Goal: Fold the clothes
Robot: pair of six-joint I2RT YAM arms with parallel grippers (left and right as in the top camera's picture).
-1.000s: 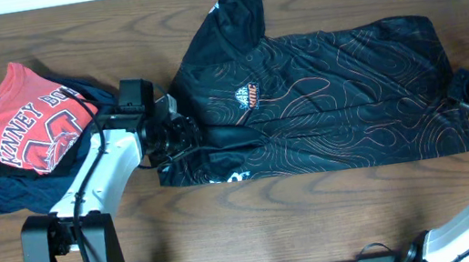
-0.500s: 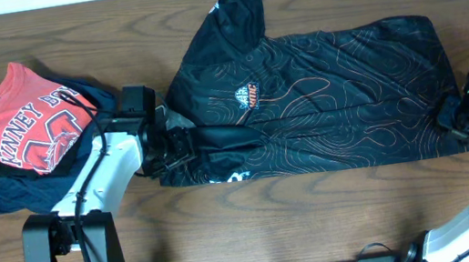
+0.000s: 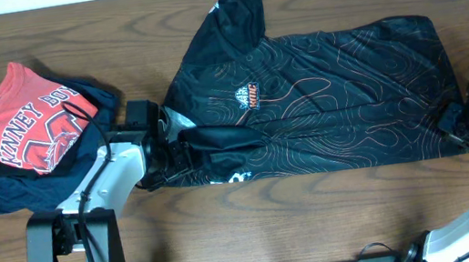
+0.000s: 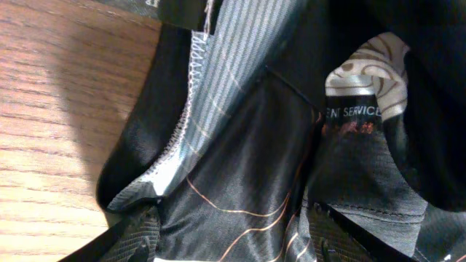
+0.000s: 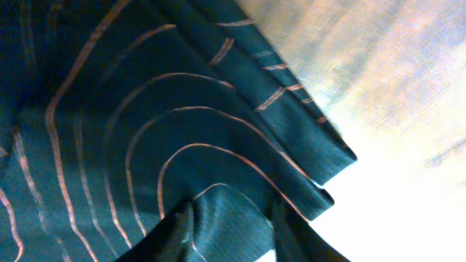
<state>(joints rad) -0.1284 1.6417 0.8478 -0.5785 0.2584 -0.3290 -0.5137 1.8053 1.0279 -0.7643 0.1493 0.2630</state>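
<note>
Left end effector (image 3: 180,150) parted around jersey (image 3: 330,90) collar; right end effector (image 3: 459,122) at hem corner, state unclear.

The jersey (image 3: 321,91), across the middle and right of the table (image 3: 257,229), is seen as slick black, crossed all over by thin orange contour lines. It is marked with a small orange-and-white chest logo (image 3: 246,97) and white lettering (image 3: 227,179) along the side nearest the front edge. In the left wrist view its inner face is shown grey and finely striped, edged with white stitching, beside a black label (image 4: 353,120) printed in white and orange. Near the left edge, a red T-shirt (image 3: 27,128) with white letters is seen over a plain navy shirt (image 3: 3,186), all on brown wood grain.
</note>
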